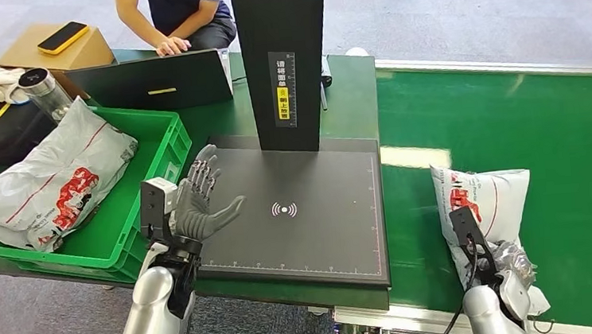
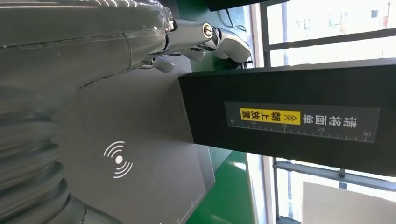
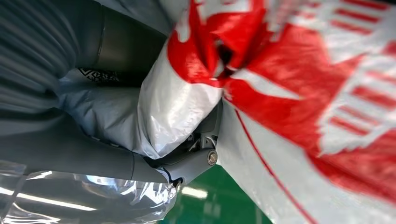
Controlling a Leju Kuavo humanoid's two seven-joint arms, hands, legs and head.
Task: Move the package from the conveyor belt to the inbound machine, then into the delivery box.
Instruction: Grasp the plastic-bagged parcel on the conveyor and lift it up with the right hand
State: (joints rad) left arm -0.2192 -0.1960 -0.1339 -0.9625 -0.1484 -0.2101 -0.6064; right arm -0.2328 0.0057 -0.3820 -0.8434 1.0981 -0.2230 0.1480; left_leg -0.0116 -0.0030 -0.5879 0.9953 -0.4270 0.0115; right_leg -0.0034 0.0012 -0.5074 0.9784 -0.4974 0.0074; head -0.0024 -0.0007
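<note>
The white plastic mailer package with red print (image 1: 483,200) lay on the green conveyor belt (image 1: 562,138), near its front edge. The right robot hand (image 1: 502,266) was grasping the package's near end, the film bunched between thumb and fingers (image 3: 196,161). To lift cleanly, the grip should probably gather firm contents, not loose film, before carrying it to the black inbound machine platform (image 1: 312,213). The left robot hand (image 1: 200,202) hovered released, fingers spread, over the platform's left edge beside the green plastic delivery box (image 1: 151,186).
</note>
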